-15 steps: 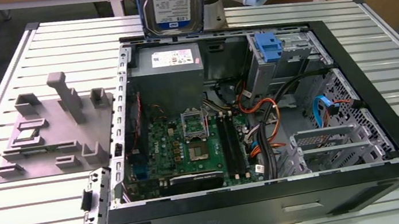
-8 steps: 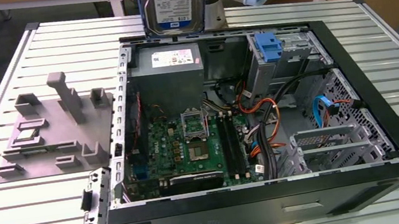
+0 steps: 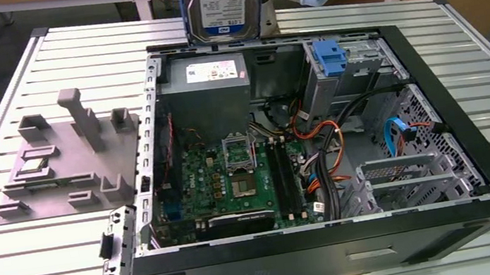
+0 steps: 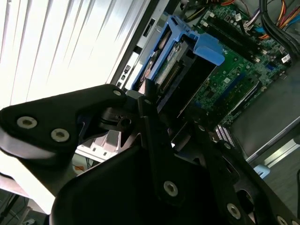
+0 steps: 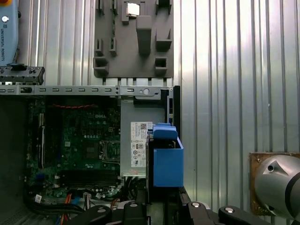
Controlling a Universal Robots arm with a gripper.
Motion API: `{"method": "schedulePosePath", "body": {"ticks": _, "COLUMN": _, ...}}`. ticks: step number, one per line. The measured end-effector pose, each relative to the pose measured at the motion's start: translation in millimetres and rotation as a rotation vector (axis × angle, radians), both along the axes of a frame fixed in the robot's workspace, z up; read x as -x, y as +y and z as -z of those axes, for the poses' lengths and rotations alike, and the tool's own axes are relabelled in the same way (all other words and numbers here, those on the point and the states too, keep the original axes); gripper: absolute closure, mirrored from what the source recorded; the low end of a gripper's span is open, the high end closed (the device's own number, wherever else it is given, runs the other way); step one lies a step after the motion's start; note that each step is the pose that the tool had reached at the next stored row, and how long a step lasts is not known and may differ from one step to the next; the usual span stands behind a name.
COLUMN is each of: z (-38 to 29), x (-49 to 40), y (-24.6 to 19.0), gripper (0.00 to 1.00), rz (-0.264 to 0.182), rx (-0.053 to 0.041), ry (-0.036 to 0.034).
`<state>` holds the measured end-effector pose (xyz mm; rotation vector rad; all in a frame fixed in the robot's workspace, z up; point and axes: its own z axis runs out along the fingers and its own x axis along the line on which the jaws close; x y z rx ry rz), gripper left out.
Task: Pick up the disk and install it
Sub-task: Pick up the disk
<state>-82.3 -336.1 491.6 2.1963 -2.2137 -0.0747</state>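
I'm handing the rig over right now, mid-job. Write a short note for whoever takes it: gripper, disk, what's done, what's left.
Gripper: shut on the disk.
Disk: off the table, held upright in the air over the edge of the open computer case, by the power supply; its blue bracket is on.
Done: pick-up.
Left: installing; the disk is not yet in the case.

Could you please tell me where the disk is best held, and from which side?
By its upper end, from above, as the gripper appears to have it now. The disk hangs upright over the open computer case, so a top hold leaves its lower end free and probably keeps the gripper clear of the case walls.
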Motion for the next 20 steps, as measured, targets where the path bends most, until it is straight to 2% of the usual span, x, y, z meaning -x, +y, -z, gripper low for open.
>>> {"method": "schedulePosePath", "body": {"ticks": 20, "z": 1.0, "x": -39.7, "y": 0.0, "gripper": 0.65, "rz": 0.000, "rx": 0.0000, "ry": 0.0000}}
